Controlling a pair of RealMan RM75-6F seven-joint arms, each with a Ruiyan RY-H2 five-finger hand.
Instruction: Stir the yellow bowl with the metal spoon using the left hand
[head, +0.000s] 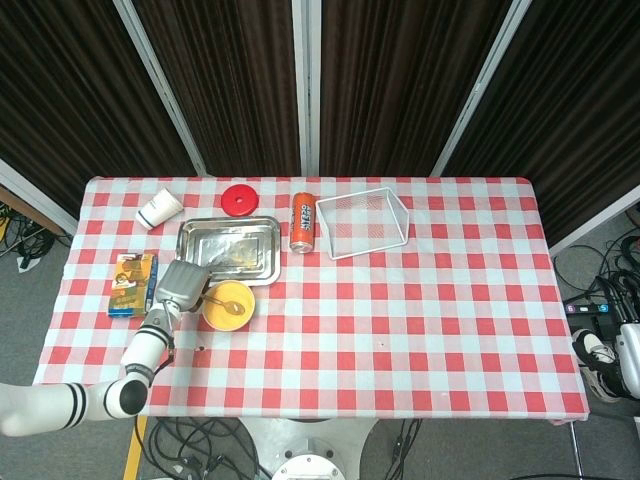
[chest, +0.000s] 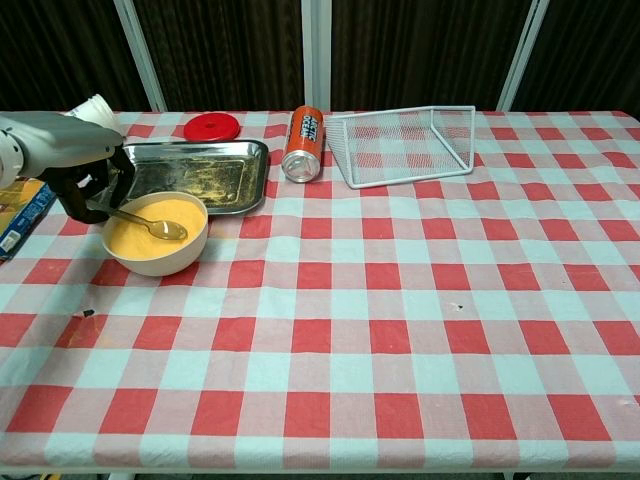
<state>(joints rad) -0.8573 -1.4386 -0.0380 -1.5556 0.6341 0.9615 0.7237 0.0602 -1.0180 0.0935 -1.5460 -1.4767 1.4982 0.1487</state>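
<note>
The yellow bowl stands near the table's left edge, filled with a yellow-orange mix. The metal spoon lies in it, scoop on the mix and handle pointing left over the rim. My left hand is just left of the bowl, with its dark fingers curled round the handle's end. The grip itself is partly hidden by the hand's grey back. My right hand shows partly at the head view's right edge.
A metal tray lies right behind the bowl. Behind it are a red lid, a lying orange can, a white wire basket and a tipped paper cup. A snack box lies left of my hand.
</note>
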